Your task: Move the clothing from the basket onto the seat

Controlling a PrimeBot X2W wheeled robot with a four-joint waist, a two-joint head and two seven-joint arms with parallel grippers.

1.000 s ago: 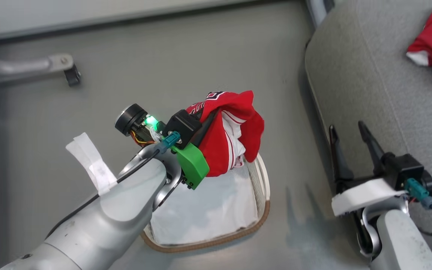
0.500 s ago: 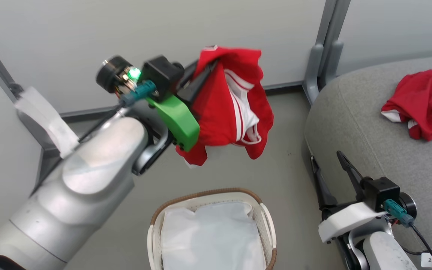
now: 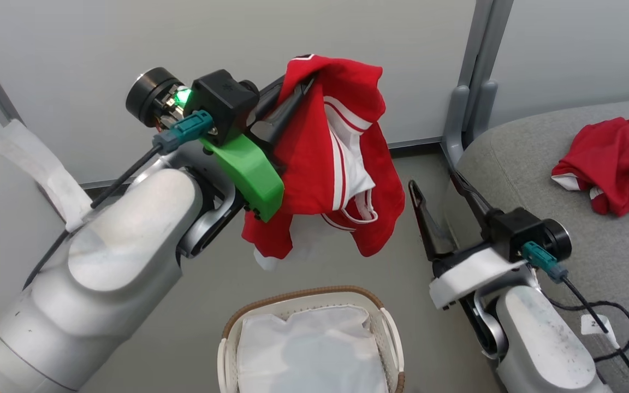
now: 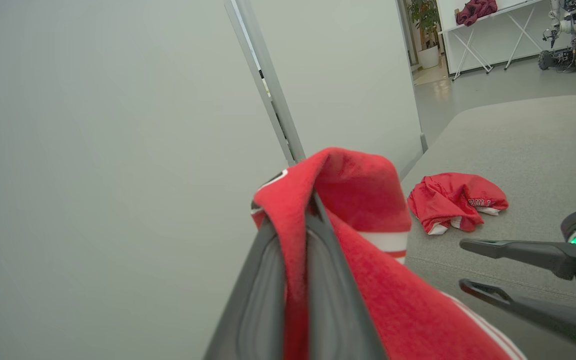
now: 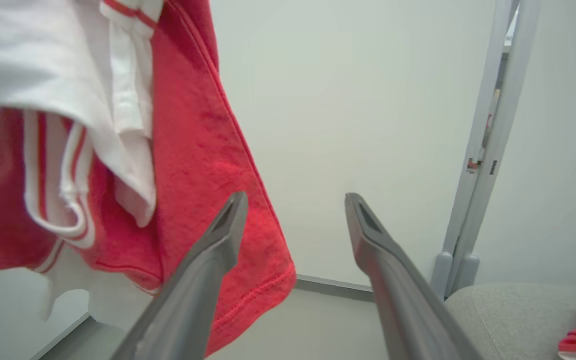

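Silver forearms (image 3: 123,234) carry black wrist blocks (image 3: 221,101) and teal plugs (image 3: 183,131); left bracket (image 3: 249,169) green, right bracket (image 3: 467,273) white.

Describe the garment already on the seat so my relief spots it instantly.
Find the big grey seat on the robot's right. On it lies a crumpled red garment with white trim. Unlike the other red garment, hanging from the left gripper, it rests loose, gripped by nothing.
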